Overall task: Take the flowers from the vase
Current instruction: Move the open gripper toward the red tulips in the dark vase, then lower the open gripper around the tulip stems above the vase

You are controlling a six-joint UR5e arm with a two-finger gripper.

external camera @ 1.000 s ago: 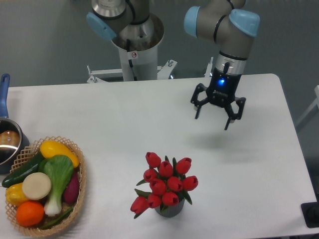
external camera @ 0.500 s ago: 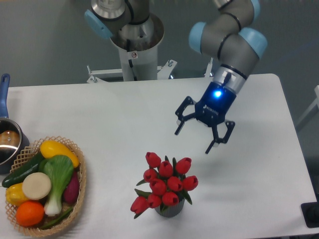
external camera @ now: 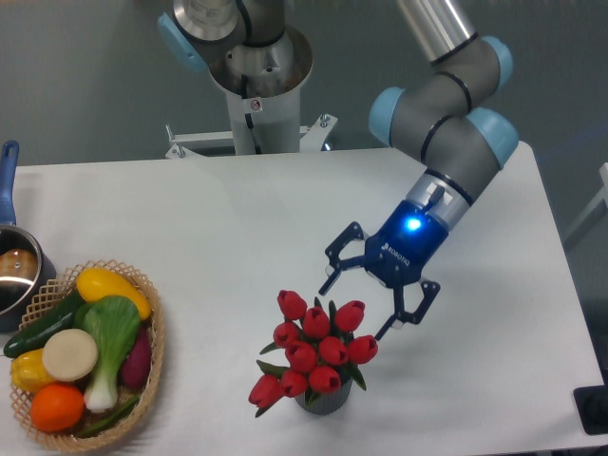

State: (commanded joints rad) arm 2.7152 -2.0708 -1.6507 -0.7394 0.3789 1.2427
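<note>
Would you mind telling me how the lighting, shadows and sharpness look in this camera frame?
Fixed camera: even, soft light on the white table; only a faint shadow beside the vase. The flowers and wicker basket are sharp. The open gripper looks slightly soft, with a glowing blue light above it. Small glare on the steel pot.

No legible text or labels except ROBOTIQ on the gripper

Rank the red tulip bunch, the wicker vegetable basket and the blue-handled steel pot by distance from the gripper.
1. Red tulip bunch, just below-left of the open gripper.
2. Wicker vegetable basket, far left.
3. Blue-handled steel pot, at the left edge.
</note>
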